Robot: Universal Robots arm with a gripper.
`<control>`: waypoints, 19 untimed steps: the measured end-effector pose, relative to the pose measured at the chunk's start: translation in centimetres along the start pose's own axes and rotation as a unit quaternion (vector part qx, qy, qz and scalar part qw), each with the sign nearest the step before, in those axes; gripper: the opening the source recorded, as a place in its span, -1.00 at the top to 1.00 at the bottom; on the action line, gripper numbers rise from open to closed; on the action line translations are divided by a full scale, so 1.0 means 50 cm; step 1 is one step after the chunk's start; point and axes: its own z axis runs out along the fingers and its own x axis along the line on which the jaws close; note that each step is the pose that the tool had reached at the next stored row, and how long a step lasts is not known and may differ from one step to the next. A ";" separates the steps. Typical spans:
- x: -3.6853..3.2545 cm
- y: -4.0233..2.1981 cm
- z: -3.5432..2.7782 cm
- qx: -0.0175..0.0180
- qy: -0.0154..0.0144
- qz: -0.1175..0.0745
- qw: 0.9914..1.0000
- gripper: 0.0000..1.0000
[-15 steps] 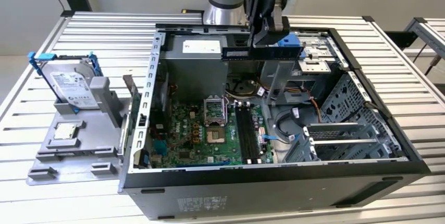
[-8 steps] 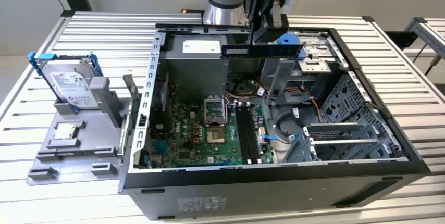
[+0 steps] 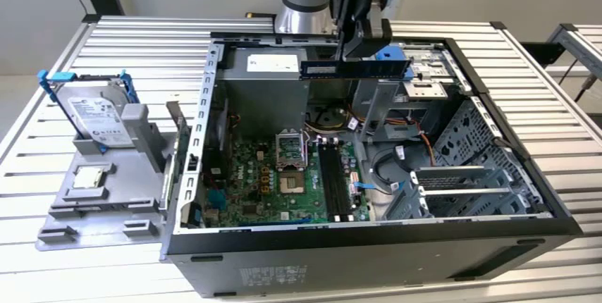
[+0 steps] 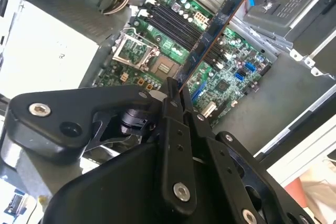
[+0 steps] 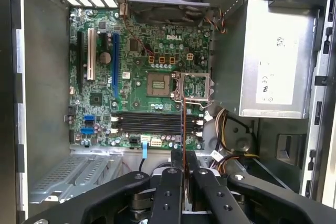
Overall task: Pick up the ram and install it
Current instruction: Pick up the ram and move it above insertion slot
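Slatted metal counter (image 3: 141,35) carries one open computer case (image 3: 376,246) and one hard drive (image 3: 94,116) in the exterior view. The tool (image 3: 362,53) is clamped on one ram stick (image 3: 329,69), held level above the case. In the second wrist view the stick's face slants over the motherboard (image 4: 226,85). In the first wrist view it is edge-on, a thin line crossing the memory slots (image 5: 155,121).

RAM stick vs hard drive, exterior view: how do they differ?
The thin dark-blue RAM stick is held by the black gripper over the open computer case; the boxy silver hard drive sits propped in a grey holder beside the case. The stick lies level, the drive stands on end. Neither is mounted.
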 end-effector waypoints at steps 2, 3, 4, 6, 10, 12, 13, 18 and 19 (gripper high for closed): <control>0.000 0.000 0.000 0.000 0.000 0.000 1.000 1.00; 0.000 0.000 0.000 0.000 0.000 0.000 1.000 1.00; 0.000 0.000 0.000 0.000 0.000 0.000 1.000 1.00; 0.000 -0.001 0.000 0.000 0.000 0.000 1.000 1.00; 0.000 -0.001 0.000 0.000 0.000 0.001 1.000 1.00; 0.000 -0.001 0.000 0.000 0.000 0.003 1.000 1.00; 0.000 -0.001 0.000 0.000 0.000 0.005 1.000 1.00; 0.000 0.000 0.000 0.001 0.000 0.019 1.000 1.00; 0.000 -0.001 0.000 0.001 0.000 0.022 1.000 1.00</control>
